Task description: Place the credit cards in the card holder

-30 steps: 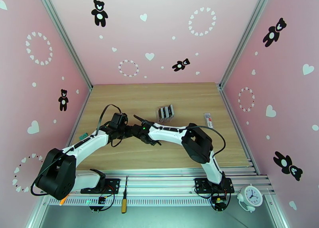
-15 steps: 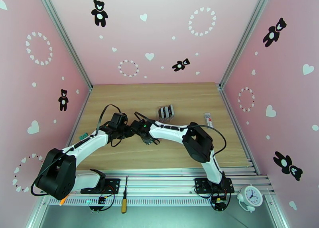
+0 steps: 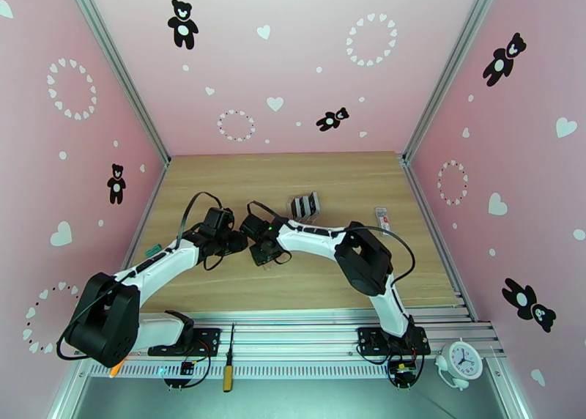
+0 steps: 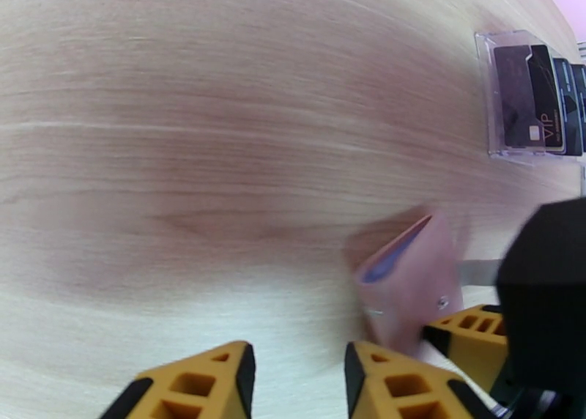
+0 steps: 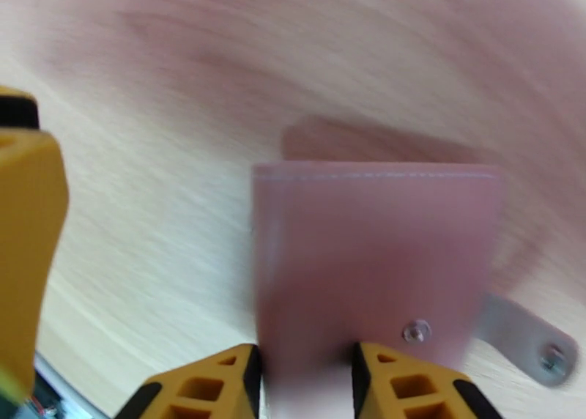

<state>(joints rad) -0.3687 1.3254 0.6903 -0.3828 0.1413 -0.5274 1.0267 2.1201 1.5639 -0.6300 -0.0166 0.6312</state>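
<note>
- Your clear rack (image 4: 487, 131), far across the table (image 4: 220, 120), holds dark cards (image 4: 529, 98) upright.
- Wallet (image 5: 373, 252) sits between your right gripper (image 5: 304, 384) fingers; you cannot tell if it's gripped.
- Left gripper (image 4: 297, 384) hovers alongside, spread, empty.

The card holder (image 4: 407, 285) stands on the bench (image 3: 293, 171) left of and before the card rack (image 3: 305, 206), at the right tool (image 5: 304, 356); the left tool (image 4: 299, 356) sits farther left of the rack.
</note>
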